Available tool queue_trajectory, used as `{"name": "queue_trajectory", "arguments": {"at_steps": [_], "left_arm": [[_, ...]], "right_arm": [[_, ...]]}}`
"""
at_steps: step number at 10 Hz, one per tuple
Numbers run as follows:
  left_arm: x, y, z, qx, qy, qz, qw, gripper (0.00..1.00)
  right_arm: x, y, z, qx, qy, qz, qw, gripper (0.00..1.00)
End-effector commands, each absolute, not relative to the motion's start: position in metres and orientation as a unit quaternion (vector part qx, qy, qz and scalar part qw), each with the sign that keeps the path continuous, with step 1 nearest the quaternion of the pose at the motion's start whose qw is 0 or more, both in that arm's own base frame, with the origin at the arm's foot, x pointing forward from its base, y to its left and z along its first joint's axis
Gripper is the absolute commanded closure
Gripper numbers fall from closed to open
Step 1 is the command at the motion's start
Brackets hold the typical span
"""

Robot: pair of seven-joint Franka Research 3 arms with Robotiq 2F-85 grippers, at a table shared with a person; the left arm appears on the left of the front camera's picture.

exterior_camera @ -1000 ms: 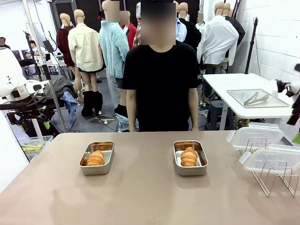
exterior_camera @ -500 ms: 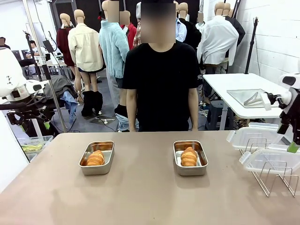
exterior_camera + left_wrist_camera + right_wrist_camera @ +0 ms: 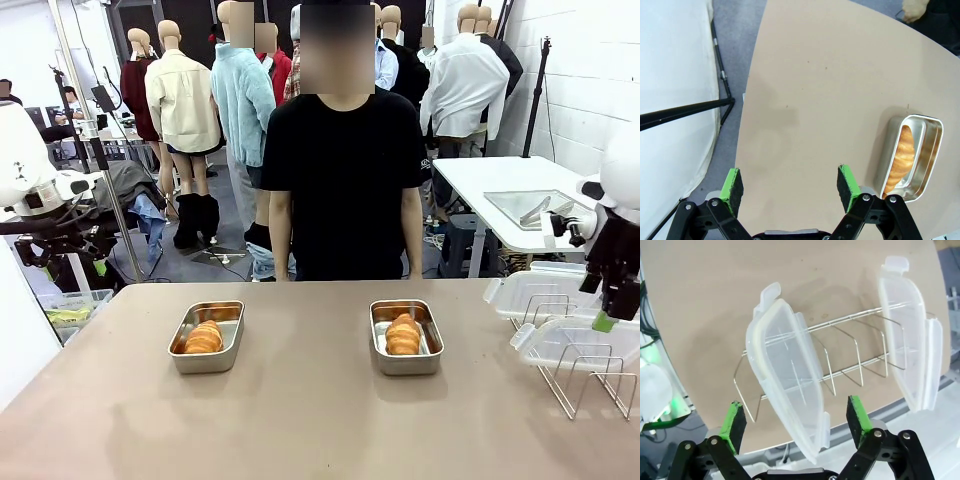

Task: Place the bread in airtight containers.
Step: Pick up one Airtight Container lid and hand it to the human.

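Two steel airtight containers stand open on the tan table, the left one and the right one, each with one golden bread roll inside: left roll, right roll. Two clear white-rimmed lids lean in a wire rack at the right. My right gripper hangs open just above them; in its wrist view it stands over the nearer lid, the other lid farther off. My left gripper is open over bare table, the left container and its roll off to one side.
The wire rack sits near the table's right edge. A person in a black shirt stands at the far side, arms down. Behind, a white side table holds a metal tray with tongs. The table's left edge drops to the floor.
My right arm has come in from the right edge and lowered toward the lids on the rack. The left arm, the containers and the rolls have not moved.
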State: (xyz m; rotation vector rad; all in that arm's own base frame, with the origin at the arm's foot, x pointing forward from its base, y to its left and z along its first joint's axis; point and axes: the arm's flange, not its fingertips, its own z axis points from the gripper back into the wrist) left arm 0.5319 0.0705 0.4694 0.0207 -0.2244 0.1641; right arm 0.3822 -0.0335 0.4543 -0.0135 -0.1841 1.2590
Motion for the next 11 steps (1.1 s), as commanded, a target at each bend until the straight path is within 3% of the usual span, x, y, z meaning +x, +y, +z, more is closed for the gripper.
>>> {"name": "queue_trajectory", "arguments": {"at_steps": [1,5,10,11], "left_arm": [[0.531,0.072,0.47,0.01,-0.11,0.086,0.99,0.03],[0.531,0.072,0.47,0.01,-0.11,0.086,0.99,0.03],[0.531,0.072,0.47,0.01,-0.11,0.086,0.99,0.03],[0.531,0.072,0.47,0.01,-0.11,0.086,0.99,0.03]], "right_arm": [[0.388,-0.029,0.44,-0.007,-0.082,0.575,0.814,0.0],[0.4,-0.032,0.422,0.001,-0.076,0.578,0.813,0.0],[0.407,-0.034,0.42,0.017,-0.079,0.579,0.811,0.99],[0.409,-0.034,0.421,0.018,-0.079,0.577,0.813,1.0]]}}
